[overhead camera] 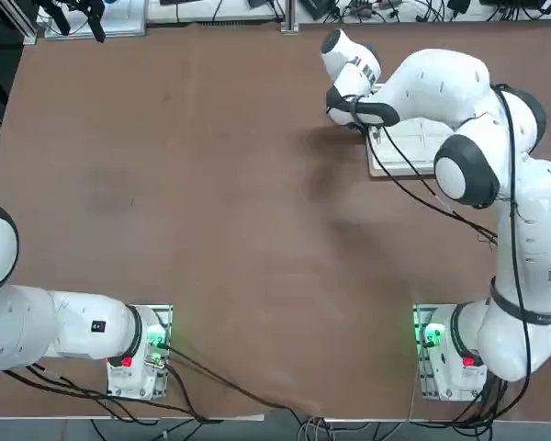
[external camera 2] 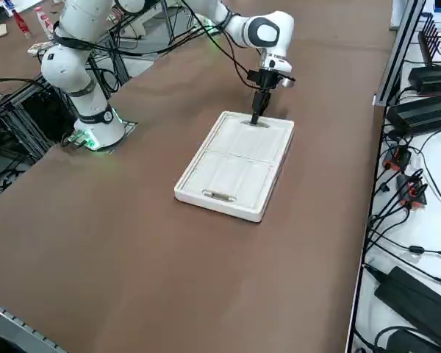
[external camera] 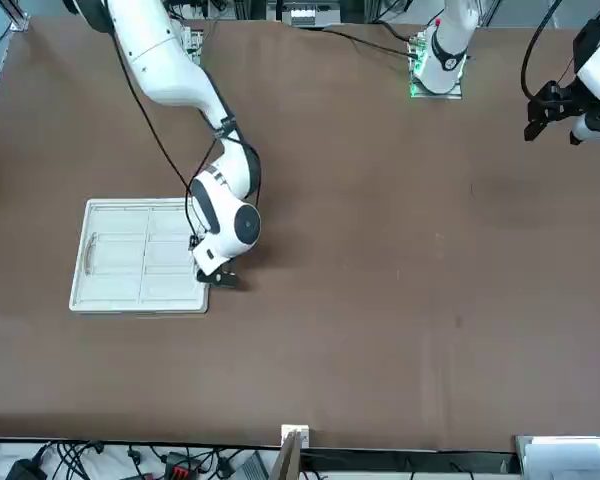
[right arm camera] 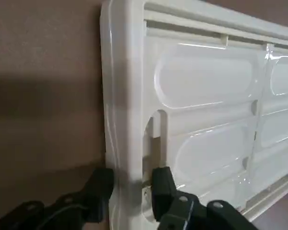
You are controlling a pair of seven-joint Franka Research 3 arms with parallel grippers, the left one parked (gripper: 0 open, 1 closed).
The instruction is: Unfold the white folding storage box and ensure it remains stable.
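Note:
The white folding storage box (external camera: pixel 140 255) lies collapsed as a flat slab on the brown table, at the robot's far right (overhead camera: pixel 409 147). My right gripper (external camera 2: pixel 255 118) points down at a slant at the middle of one short end of the box (external camera 2: pixel 235 165). In the wrist view the gripper (right arm camera: pixel 132 187) straddles the box's rim (right arm camera: pixel 125 96). One finger (right arm camera: pixel 101 187) is against the outer side, the other (right arm camera: pixel 162 184) is down in the oval handle hole. A narrow gap shows beside the inner finger. The box rests flat on the table.
The brown table (overhead camera: pixel 211 230) stretches wide to the left of the box. Power bricks and cables (external camera 2: pixel 419 110) lie on a white bench beyond the table's right edge. The arm's cable (overhead camera: pixel 422 193) hangs across the box.

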